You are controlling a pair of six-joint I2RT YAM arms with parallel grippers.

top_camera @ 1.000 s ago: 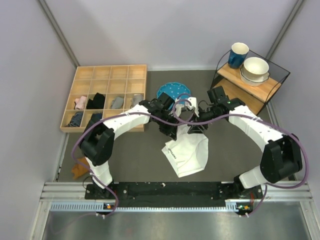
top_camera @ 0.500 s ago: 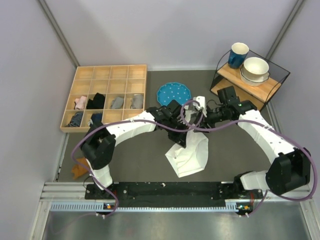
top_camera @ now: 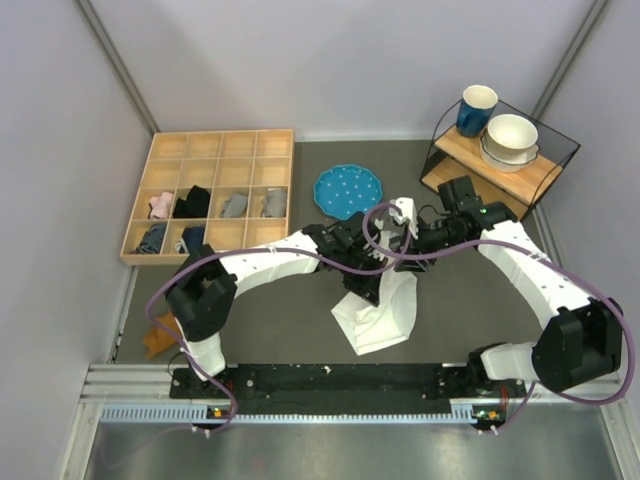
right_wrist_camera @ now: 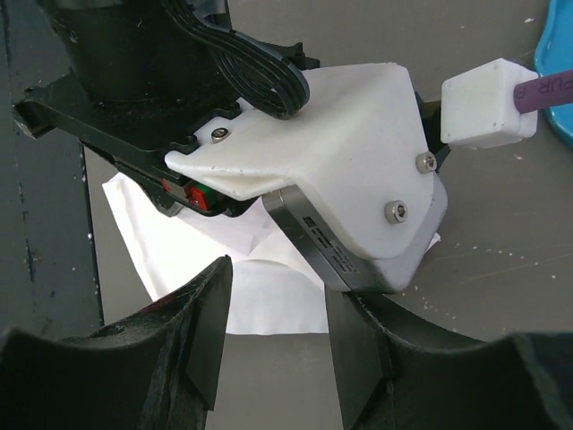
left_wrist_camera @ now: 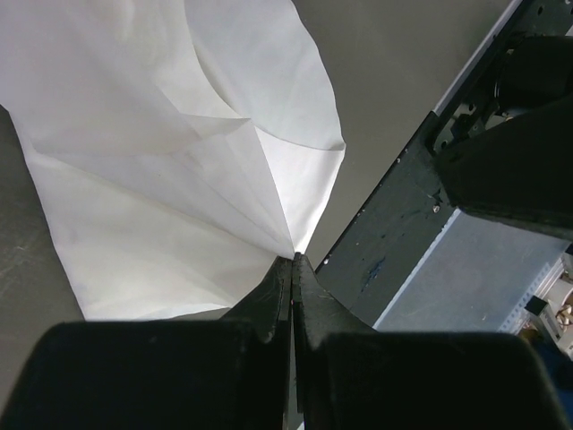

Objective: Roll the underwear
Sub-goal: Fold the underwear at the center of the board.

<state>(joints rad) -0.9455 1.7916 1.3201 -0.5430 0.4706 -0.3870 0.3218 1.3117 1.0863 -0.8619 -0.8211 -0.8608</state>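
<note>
The white underwear (top_camera: 385, 318) lies partly folded on the grey table in front of the arm bases. In the left wrist view it fans out as creased white cloth (left_wrist_camera: 170, 152). My left gripper (top_camera: 368, 287) is shut, pinching a fold of the cloth at its tips (left_wrist_camera: 294, 260), and holds that edge lifted above the rest. My right gripper (top_camera: 408, 248) is open and empty, just behind the left wrist. In its own view its open gripper (right_wrist_camera: 273, 309) frames the cloth (right_wrist_camera: 269, 296) and the left wrist's white housing (right_wrist_camera: 340, 152).
A wooden compartment tray (top_camera: 275, 145) with small cloth bundles stands at the back left. A blue plate (top_camera: 347, 190) lies behind the grippers. A wire rack (top_camera: 500, 175) with a blue cup and bowls stands at the back right. The black base rail (top_camera: 330, 380) runs along the near edge.
My left gripper has moved toward the near edge and slightly right, dragging the pinched cloth over itself, so the underwear looks narrower. My right gripper has shifted right.
</note>
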